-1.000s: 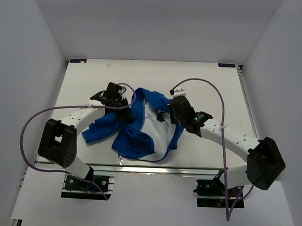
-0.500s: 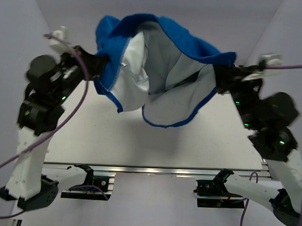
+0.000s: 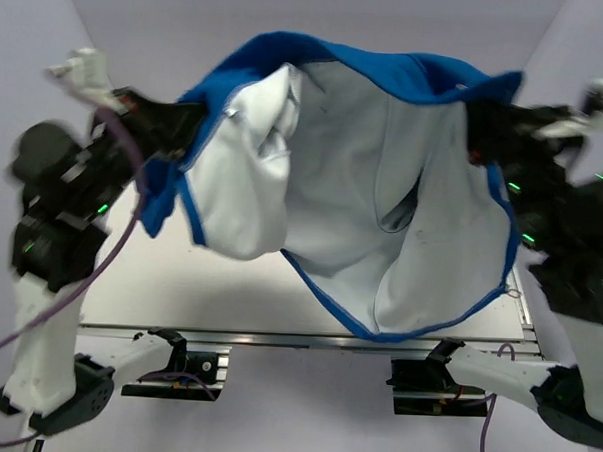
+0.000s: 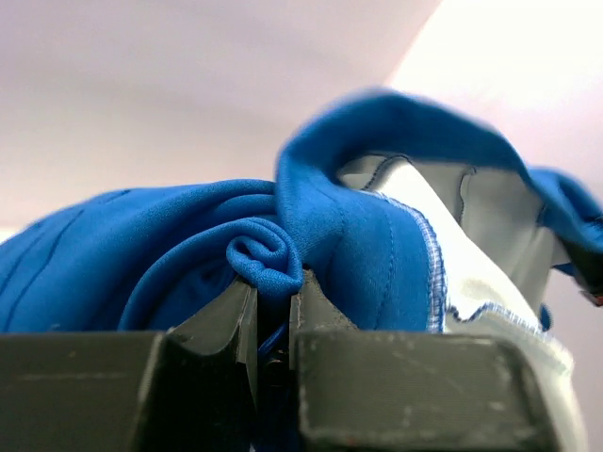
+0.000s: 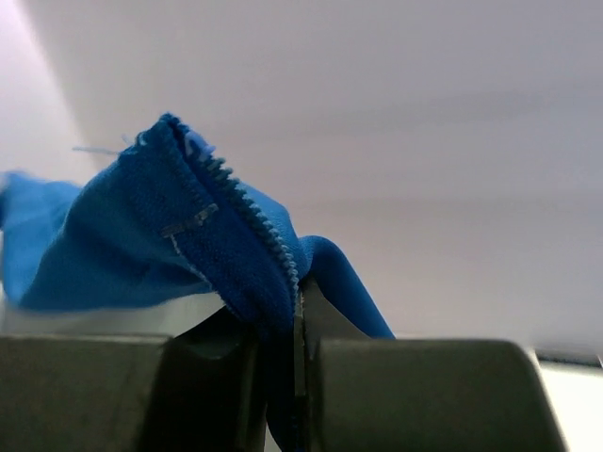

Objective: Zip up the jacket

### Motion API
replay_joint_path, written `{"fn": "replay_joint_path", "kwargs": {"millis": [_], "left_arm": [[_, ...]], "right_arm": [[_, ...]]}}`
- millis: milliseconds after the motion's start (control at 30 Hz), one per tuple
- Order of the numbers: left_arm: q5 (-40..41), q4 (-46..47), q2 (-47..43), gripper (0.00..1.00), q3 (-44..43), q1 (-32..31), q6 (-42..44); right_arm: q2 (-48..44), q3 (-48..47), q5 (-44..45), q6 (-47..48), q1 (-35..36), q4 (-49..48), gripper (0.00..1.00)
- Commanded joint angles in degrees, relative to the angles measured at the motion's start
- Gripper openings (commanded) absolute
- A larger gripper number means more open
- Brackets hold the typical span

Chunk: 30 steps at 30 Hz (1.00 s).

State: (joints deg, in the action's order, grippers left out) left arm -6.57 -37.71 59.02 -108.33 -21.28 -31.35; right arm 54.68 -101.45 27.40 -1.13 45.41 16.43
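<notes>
The royal-blue jacket (image 3: 383,190) hangs spread between both raised arms, high above the table, its pale lining facing the top camera. My left gripper (image 3: 191,121) is shut on a bunched fold of blue fleece (image 4: 264,259) at the jacket's left upper edge. My right gripper (image 3: 476,129) is shut on the jacket's edge beside a run of light zipper teeth (image 5: 254,221). The jacket's lower hem (image 3: 417,336) dangles toward the front rail. A small zipper pull (image 3: 514,292) hangs at the right edge.
The white table (image 3: 228,293) lies below, mostly hidden by the jacket. Its metal front rail (image 3: 306,341) and the two arm bases (image 3: 180,366) are at the bottom. Grey enclosure walls (image 3: 28,74) stand close on both sides.
The jacket lay crumpled on the table one second ago. Both grippers have lifted it high and pulled apart, so it now hangs wider and closer to the camera.
</notes>
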Motion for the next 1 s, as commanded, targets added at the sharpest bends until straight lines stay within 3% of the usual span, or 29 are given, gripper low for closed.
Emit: {"fn": "replay_joint_path", "kwargs": {"millis": [0, 33, 67, 100, 133, 167, 200, 267, 300, 333, 367, 433, 467, 767, 967], "left_arm": [[5.0, -2.7, 11.1, 0.00, 6.1, 0.1, -5.0], [6.6, -3.6, 12.8, 0.00, 7.9, 0.1, -5.7], [8.6, -4.1, 14.6, 0.16, 10.0, 0.1, -6.2], [9.9, -4.5, 16.7, 0.34, 13.3, 0.2, -6.8], [10.5, -4.7, 21.1, 0.60, 14.8, 0.3, -7.1], [10.5, -4.6, 23.6, 0.93, 16.0, 1.1, -7.0], [10.6, -4.7, 26.1, 0.98, 17.0, 2.0, -7.5], [7.4, -7.4, 34.6, 0.98, 17.1, 6.4, -7.8], [4.9, -9.3, 37.1, 0.98, 16.7, 8.5, -8.6], [1.3, -11.7, 39.1, 0.98, 16.5, 10.4, -8.2], [-1.4, -11.7, 41.2, 0.98, 17.3, 12.7, -7.9], [0.1, -10.9, 40.6, 0.98, 19.9, 13.8, -7.9], [2.7, -10.4, 38.8, 0.98, 22.9, 14.0, -8.1], [4.3, -5.6, 32.0, 0.98, 37.7, 14.3, -6.5], [-2.0, -0.3, 31.9, 0.98, 51.5, 13.8, -6.1]], "right_arm": [[11.3, -0.3, 12.8, -5.1, -0.1, 5.9, 0.00], [13.2, 0.6, 14.8, -6.2, -0.2, 6.9, 0.00], [15.2, 3.2, 15.1, -7.2, -0.8, 7.7, 0.00], [17.4, 4.2, 13.6, -12.0, -4.4, 9.1, 0.00], [21.7, 5.2, 4.5, -14.7, -7.7, 11.8, 0.00], [23.9, 8.3, -2.3, -16.4, -14.7, 12.0, 0.00], [26.4, 9.9, -7.6, -18.6, -17.4, 11.5, 0.00], [34.2, 11.4, -12.5, -21.6, -21.6, 10.8, 0.19], [37.0, 9.6, -13.4, -21.5, -22.3, 11.6, 0.44], [41.7, 7.8, -14.4, -20.8, -22.6, 13.1, 0.52], [43.4, 5.9, -14.2, -20.6, -22.9, 16.8, 0.67], [45.3, 3.5, -14.5, -19.6, -22.9, 18.5, 0.78], [45.1, 4.1, -14.7, -18.8, -22.9, 18.3, 0.89], [33.0, 22.0, -24.9, -13.6, -14.0, 3.8, 0.89], [43.0, 11.8, -24.6, -9.4, -6.5, 5.2, 0.89]]}}
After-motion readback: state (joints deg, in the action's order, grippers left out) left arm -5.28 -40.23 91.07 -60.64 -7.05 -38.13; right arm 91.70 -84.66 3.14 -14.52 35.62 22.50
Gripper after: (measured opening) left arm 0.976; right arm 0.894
